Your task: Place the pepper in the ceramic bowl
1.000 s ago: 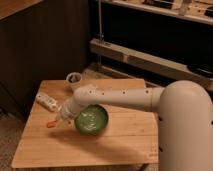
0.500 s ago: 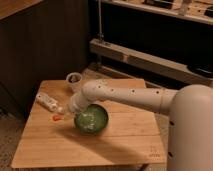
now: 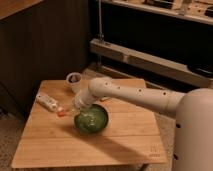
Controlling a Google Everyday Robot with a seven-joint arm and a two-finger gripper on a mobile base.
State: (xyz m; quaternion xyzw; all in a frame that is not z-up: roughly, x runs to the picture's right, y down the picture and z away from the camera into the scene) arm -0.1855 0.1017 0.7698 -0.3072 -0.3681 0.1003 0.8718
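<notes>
The pepper [image 3: 61, 114] is a small orange-red piece held at the tip of my gripper [image 3: 66, 111], just above the wooden table's left part. The gripper is shut on the pepper. The ceramic bowl [image 3: 92, 120] is dark green and glossy and stands on the table right next to the gripper, on its right. The pepper is just left of the bowl's rim, outside the bowl. My white arm [image 3: 130, 95] reaches in from the right and crosses over the bowl's far edge.
A small white cup [image 3: 75, 80] stands at the back of the wooden table [image 3: 125, 135]. A pale elongated object [image 3: 48, 102] lies left of the gripper. A dark wall and metal shelving stand behind the table.
The gripper with the pepper has moved up and to the right, closer to the bowl's left rim. The bowl, cup and pale object have stayed in place.
</notes>
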